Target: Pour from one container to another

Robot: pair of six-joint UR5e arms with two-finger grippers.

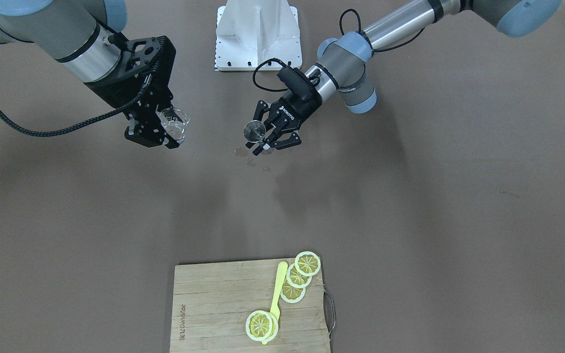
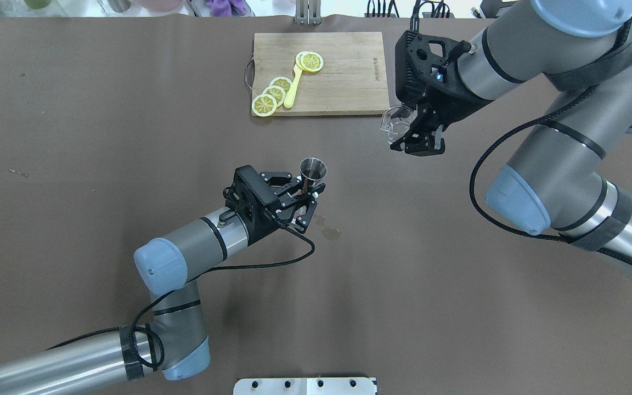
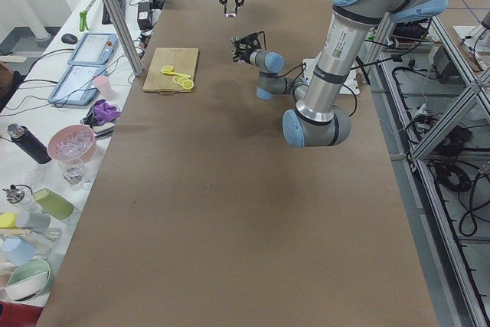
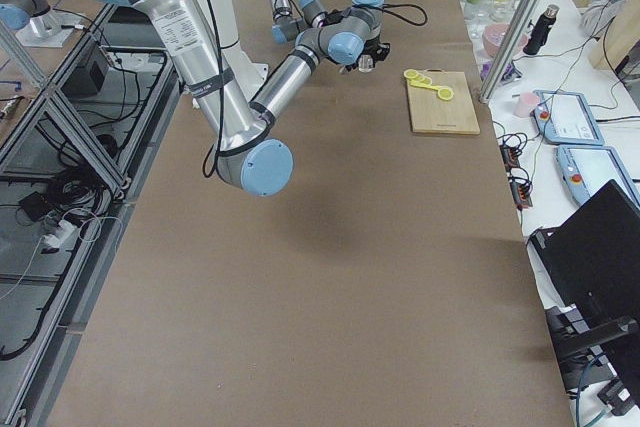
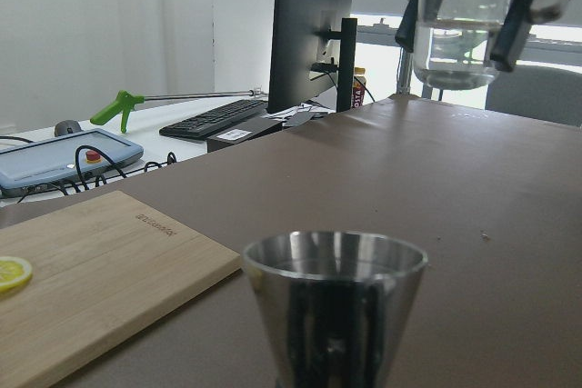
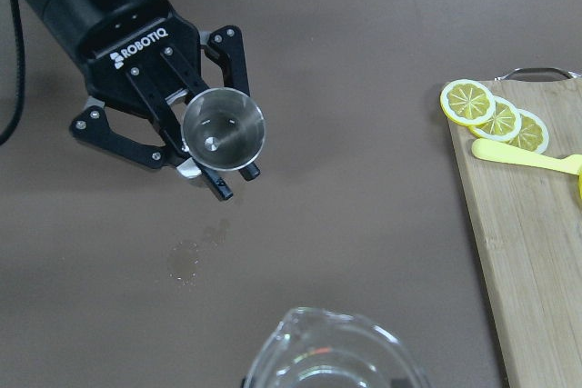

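A small steel jigger cup [image 2: 312,170] stands upright well above the table, with my left gripper [image 2: 309,190] shut on its lower part. In the front view the steel cup [image 1: 254,130] is at centre, in that left gripper [image 1: 261,142]. My right gripper [image 2: 410,135] is shut on a clear glass beaker [image 2: 397,122], held upright in the air to the right of the cup and well apart from it. In the left wrist view the beaker [image 5: 464,24] hangs high beyond the cup [image 5: 335,306] and seems to hold a little clear liquid. The right wrist view looks down into the cup [image 6: 223,129].
A wooden cutting board [image 2: 349,77] at the far edge carries lemon slices [image 2: 275,94] and a yellow spoon [image 2: 293,86]. Small wet spots [image 2: 331,233] lie on the brown table by the left gripper. The white robot base [image 1: 258,37] stands at the near side.
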